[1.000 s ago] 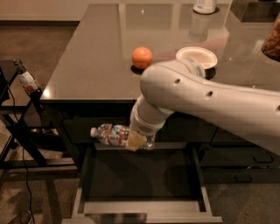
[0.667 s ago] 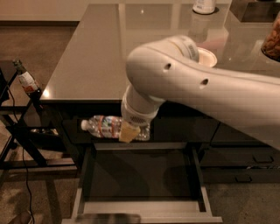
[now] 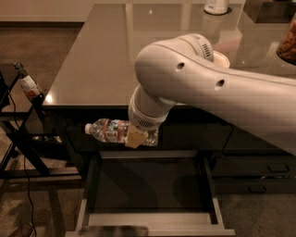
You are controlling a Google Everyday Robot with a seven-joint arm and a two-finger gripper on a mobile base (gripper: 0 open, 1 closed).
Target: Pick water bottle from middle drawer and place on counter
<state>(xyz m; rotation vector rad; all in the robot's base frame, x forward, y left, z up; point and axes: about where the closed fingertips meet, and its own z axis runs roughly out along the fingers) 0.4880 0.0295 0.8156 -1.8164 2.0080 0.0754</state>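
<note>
The water bottle (image 3: 107, 130) is a small clear crinkly bottle with a white cap and a red-and-white label. It lies sideways in the air, cap to the left, in front of the counter's dark edge and above the open middle drawer (image 3: 149, 221). My gripper (image 3: 134, 137) is shut on the water bottle's right half, under the big white arm. The drawer's dark floor is bare. The glossy grey-brown counter (image 3: 97, 60) spreads behind and above the bottle.
A black metal rack (image 3: 18, 134) stands at the left with a dark-necked bottle (image 3: 27, 83) on it. A white bowl (image 3: 221, 59) is partly hidden behind the arm. A white container (image 3: 216, 6) sits at the counter's far edge. Dark drawer fronts (image 3: 259, 166) are on the right.
The arm has swung up and to the left, lifting the bottle clear of the drawer. The arm now hides the orange ball and most of the white bowl on the counter.
</note>
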